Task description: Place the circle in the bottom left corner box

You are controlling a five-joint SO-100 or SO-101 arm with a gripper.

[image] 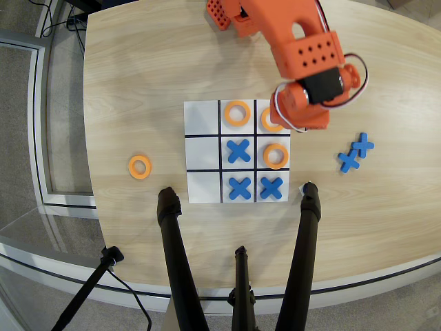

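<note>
A white three-by-three board lies in the middle of the table. Orange rings sit in its top middle cell, its middle right cell and its top right cell, the last one partly covered by the arm. Blue crosses fill the centre, bottom middle and bottom right cells. The bottom left cell holds nothing. A loose orange ring lies on the table left of the board. My orange gripper hangs over the top right cell; its jaws are hidden under the wrist.
Two spare blue crosses lie on the table right of the board. Black tripod legs rise along the near edge in front of the board. The round table edge runs close to the loose ring.
</note>
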